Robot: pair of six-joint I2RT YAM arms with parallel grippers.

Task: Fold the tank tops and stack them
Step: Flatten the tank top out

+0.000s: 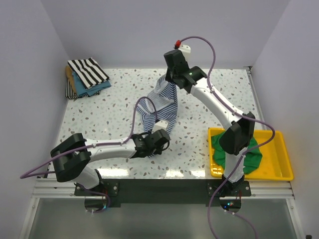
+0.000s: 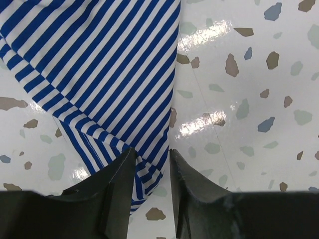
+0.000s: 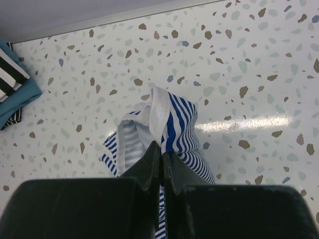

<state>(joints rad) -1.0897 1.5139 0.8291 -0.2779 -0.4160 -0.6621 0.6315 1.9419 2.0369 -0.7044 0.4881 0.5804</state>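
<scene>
Near right: green top (image 1: 251, 154) bunched in the tray (image 1: 279, 167). Left gripper (image 2: 152, 154) is low on the worktop (image 1: 99, 129), jaws apart and straddling the bottom corner of the striped top (image 1: 162, 107); cloth sits between the fingers (image 2: 117, 184), can't tell if pinched. The top runs from there up and away, lower part on the worktop. Right gripper (image 3: 160, 149) is clamped tight on its white-edged upper hem, holding that end lifted. Far left corner: stack (image 1: 87, 74) of folded tops, black-and-white one uppermost.
</scene>
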